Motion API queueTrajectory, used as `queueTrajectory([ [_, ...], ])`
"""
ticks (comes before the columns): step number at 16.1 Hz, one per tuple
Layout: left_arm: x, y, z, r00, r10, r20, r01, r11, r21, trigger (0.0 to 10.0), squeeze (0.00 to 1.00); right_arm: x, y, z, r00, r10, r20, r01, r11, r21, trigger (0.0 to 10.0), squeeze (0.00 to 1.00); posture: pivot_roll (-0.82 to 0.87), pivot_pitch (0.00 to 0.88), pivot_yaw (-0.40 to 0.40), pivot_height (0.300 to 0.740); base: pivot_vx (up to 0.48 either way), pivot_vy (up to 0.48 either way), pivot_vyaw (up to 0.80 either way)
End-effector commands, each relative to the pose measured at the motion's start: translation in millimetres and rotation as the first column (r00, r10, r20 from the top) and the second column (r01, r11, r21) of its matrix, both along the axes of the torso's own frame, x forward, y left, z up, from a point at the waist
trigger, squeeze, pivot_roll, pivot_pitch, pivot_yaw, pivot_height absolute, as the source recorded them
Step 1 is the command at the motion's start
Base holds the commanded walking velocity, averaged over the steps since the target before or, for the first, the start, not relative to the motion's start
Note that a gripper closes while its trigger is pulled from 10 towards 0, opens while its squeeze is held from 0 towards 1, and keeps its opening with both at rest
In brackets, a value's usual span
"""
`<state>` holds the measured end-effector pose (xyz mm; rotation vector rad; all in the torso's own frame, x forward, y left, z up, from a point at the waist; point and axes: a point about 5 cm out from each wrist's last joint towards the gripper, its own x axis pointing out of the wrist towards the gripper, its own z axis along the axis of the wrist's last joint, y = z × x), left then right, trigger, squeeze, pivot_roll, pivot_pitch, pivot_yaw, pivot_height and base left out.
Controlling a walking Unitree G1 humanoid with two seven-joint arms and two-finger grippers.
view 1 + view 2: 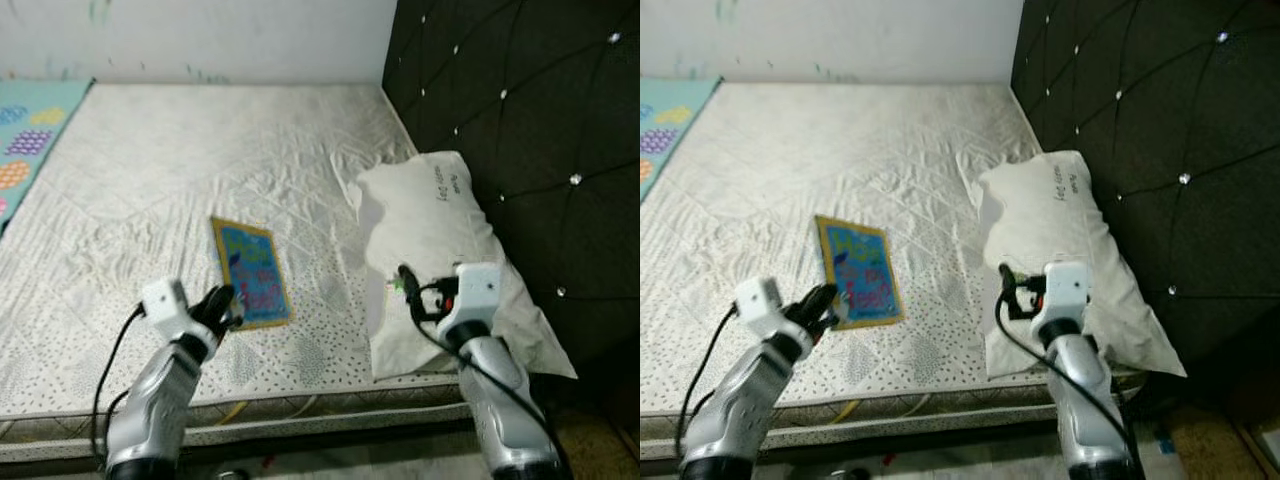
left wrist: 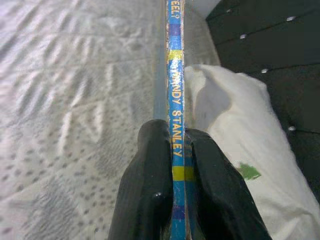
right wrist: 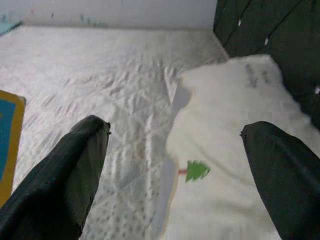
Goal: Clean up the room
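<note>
Bare white quilted mattress [image 1: 200,180], dotted pattern along the near edge. Black tufted headboard [image 1: 520,120] on the right, studded with small shiny buttons. Pale wall at the far side.

Thin blue picture book [image 1: 251,272] with yellow border is held above the mattress, near edge, a little left of centre. Left gripper [image 1: 222,305] is at the book's near left corner; in the left wrist view its two black fingers [image 2: 150,180] are clenched on the book's spine edge, lettering visible between them.

White pillow [image 1: 440,250] on the right side of the mattress, against the headboard, its near end overhanging the mattress edge. Small green tree mark [image 3: 196,171] on its near part; faint writing at the far end, too small to read.

Right gripper [image 1: 410,290] hovers over the pillow's near left edge, fingers spread wide apart, grasping nothing.

Colourful patterned mat [image 1: 25,140] at far left, beside the mattress.
</note>
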<state>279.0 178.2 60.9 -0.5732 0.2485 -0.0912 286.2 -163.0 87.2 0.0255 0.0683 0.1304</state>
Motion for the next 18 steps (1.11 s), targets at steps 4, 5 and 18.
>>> queueTrajectory([
  [4, -1.2, 0.0, 10, 0.999, 0.003, 0.035, -0.003, 1.0, 0.001, 10.0, 0.0, -6.6, 4.2, 2, 1.0, 0.027, -0.006, -0.027, 1.0, 0.005, 10.0, 0.0, -0.13, 0.151, -0.041, 0.74, 0.0, 0.0, 0.0],
  [5, -1.6, -0.4, 10, 0.999, 0.001, 0.034, -0.001, 1.0, 0.001, 10.0, 0.0, -7.5, 5.0, 2, 0.999, 0.035, -0.011, -0.035, 0.999, 0.005, 10.0, 0.0, -0.12, 0.154, -0.042, 0.74, 0.0, 0.0, 0.0],
  [18, -22.0, -22.4, 31, 0.994, -0.065, 0.094, 0.063, 0.998, 0.025, 10.0, 0.0, -3.2, -12.0, -3, 0.993, -0.108, -0.045, 0.103, 0.988, -0.117, 10.0, 0.0, -0.1, 0.177, -0.039, 0.74, 0.0, 0.0, 0.0],
])
